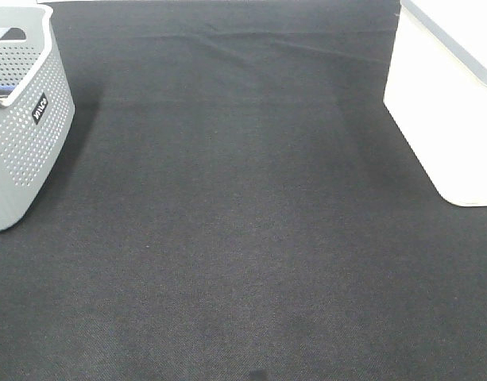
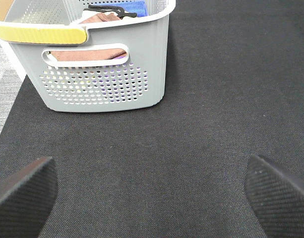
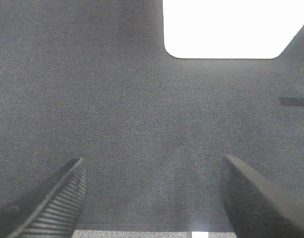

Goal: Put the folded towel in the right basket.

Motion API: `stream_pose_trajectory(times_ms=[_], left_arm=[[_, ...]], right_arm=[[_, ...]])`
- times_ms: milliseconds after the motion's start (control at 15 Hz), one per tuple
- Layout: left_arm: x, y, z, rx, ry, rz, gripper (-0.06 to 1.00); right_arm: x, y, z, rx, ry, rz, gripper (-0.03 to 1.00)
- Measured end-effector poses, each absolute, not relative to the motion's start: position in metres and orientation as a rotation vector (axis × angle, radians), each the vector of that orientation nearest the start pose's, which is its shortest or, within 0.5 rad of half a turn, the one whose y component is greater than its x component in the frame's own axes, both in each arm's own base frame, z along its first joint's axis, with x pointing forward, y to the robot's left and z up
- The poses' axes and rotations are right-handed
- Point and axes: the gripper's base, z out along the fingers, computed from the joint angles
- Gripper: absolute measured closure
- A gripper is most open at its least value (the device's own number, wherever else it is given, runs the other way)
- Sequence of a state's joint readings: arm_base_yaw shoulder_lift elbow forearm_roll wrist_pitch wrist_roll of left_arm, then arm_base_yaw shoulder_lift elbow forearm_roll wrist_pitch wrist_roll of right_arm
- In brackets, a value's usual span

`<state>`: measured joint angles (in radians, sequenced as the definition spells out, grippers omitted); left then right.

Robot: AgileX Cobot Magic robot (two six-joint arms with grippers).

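Note:
A grey perforated basket stands at the left of the black mat. In the left wrist view this basket holds folded towels: a reddish-brown one shows through the handle slot and a blue one lies at the far side. A white basket stands at the right; it also shows in the right wrist view. My left gripper is open and empty above the mat, short of the grey basket. My right gripper is open and empty, short of the white basket. Neither gripper shows in the high view.
The black mat covers the table between the two baskets. The grey basket has a yellow grip on its near rim, and a black object lies on top of the towels. The mat's left edge runs beside the basket.

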<state>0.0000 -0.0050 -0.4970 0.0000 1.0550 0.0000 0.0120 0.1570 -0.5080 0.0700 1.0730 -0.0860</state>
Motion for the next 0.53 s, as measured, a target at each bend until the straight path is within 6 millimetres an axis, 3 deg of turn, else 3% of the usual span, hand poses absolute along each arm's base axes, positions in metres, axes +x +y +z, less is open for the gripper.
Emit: stream_pose_trajectory(times_ms=[267,533], left_arm=[[-0.005,0.0,0.277,0.0,2.037,0.0,-0.03],[-0.005,0.0,0.277,0.0,2.037,0.0,-0.03]], right_arm=[[0.017,0.006,0.278,-0.105,2.188,0.045,0.26],[-0.003,0.006,0.279,-0.104,2.062,0.039,0.26]])
